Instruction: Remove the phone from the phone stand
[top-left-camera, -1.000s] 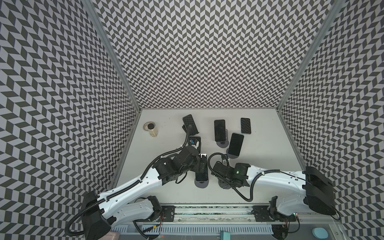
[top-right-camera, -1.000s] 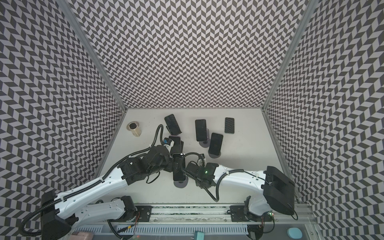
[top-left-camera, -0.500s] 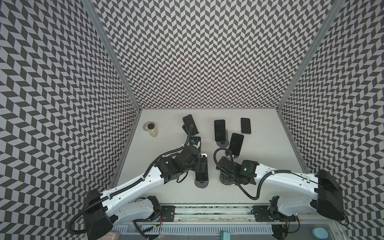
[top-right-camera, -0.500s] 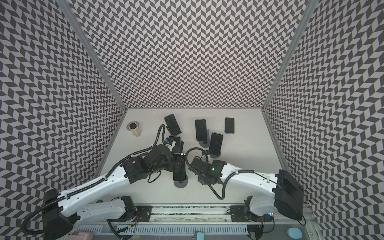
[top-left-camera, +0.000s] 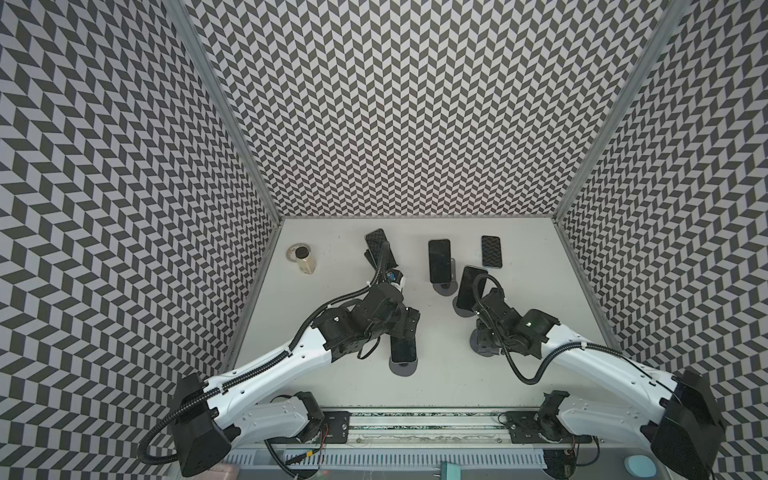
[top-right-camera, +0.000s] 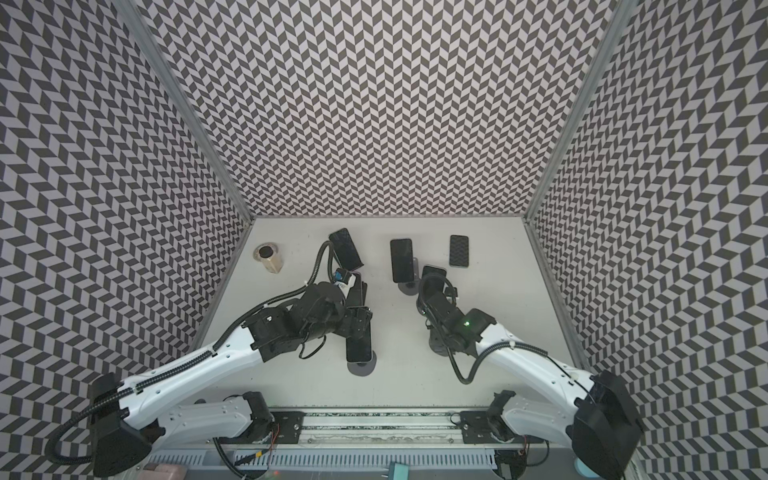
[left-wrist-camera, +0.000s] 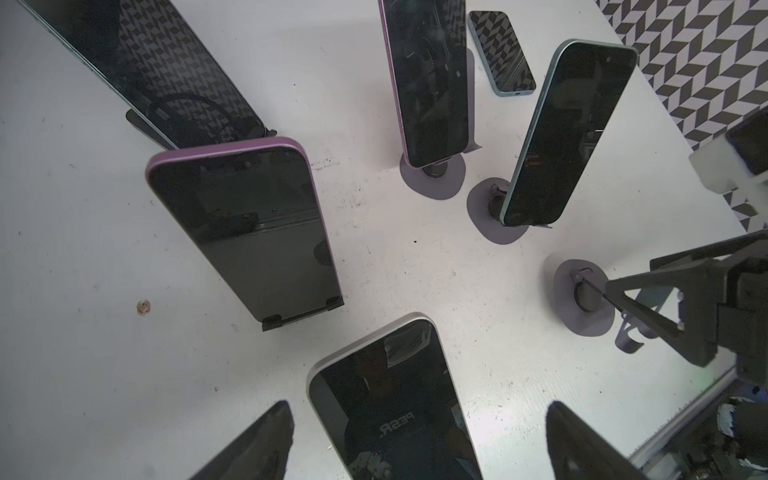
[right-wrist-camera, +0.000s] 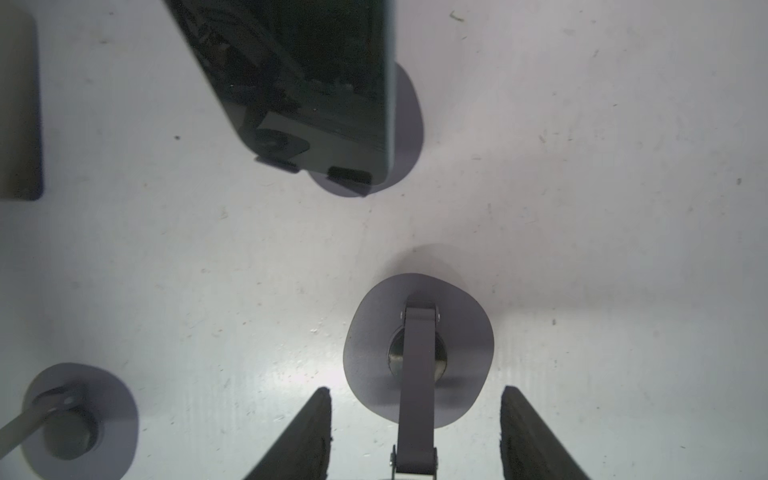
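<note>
The near phone (left-wrist-camera: 390, 415) on its stand (top-left-camera: 404, 370) is straddled by the spread left claw (left-wrist-camera: 417, 407), probably for lifting, while the right claw (right-wrist-camera: 416, 390) is holding an empty stand (right-wrist-camera: 374, 332).

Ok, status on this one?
Left end effector open, straddling front phone on its stand. Right end effector gripping empty stand. Purple phone close by.
</note>
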